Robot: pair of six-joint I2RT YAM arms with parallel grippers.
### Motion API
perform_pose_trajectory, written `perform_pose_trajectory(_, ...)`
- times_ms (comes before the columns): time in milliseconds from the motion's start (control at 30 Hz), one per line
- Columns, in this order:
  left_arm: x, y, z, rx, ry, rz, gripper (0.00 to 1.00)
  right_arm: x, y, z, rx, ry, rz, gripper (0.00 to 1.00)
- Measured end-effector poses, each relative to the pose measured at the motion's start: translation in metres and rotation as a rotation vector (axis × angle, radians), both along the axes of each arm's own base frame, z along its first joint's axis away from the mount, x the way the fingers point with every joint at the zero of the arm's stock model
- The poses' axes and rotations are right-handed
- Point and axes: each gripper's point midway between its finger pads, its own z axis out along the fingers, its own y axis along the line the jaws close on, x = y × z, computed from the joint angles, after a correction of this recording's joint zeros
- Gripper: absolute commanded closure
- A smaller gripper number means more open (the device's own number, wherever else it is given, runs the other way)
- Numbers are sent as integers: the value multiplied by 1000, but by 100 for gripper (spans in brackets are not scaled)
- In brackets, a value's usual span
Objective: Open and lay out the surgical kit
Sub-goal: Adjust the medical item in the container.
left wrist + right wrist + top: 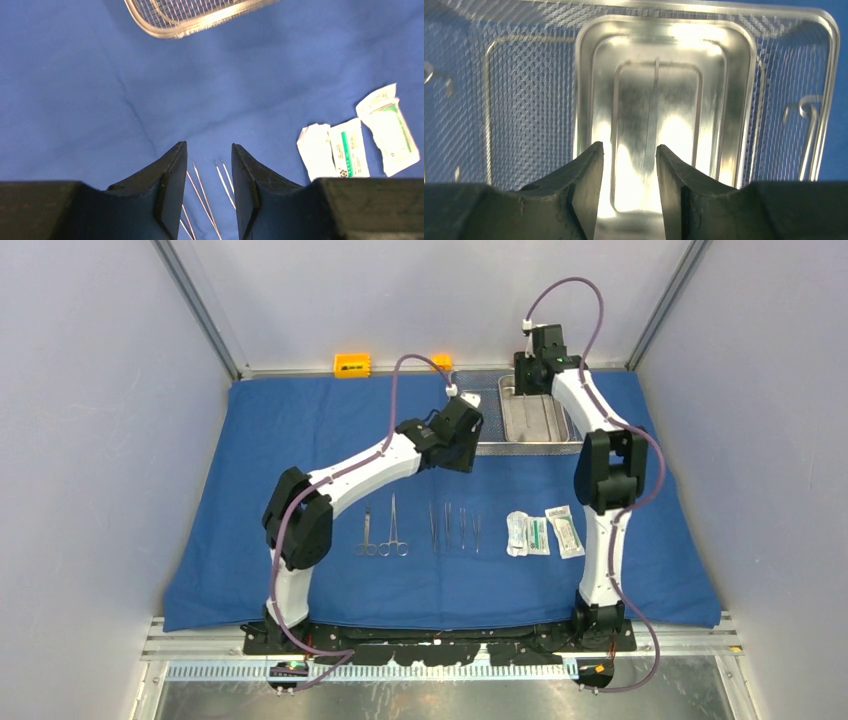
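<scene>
Steel pan (664, 75) inside mesh tray (524, 100)

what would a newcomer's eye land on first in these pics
The big blue cloth spread wide, with steel instruments and white-green packets laid in a neat row across its near half. At the far edge a shiny steel pan sits inside a mesh tray, and the right gripper hangs open over it.

light bright, even | glare: white hot spots on small shiny steel pan (674, 135) | shadows soft on blue cloth wrap (75, 100) | steel mesh tray (529, 100) slightly blurred
</scene>
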Motion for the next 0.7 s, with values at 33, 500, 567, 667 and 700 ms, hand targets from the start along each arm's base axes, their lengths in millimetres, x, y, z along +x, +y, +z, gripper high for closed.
perform_pose_trajectory(33,6,2,7,-6,-14,-5,60,11,-1,-7,-17,3,-1,54)
perform_pose_trajectory(500,35,-2,37,-57,-50,-72,61,78,-18,-69,-134,27,-27,63)
perform_pose_trajectory(567,35,-4,32,-52,-37,-80,61,76,-20,-73,-135,41,-28,63)
perform_pose_trajectory(667,33,-5,22,-42,-12,-88,61,74,-19,-76,-125,51,-29,63)
perform_pose_trajectory(700,33,-5,18,-38,-3,-89,61,73,-20,-79,-119,57,-31,63)
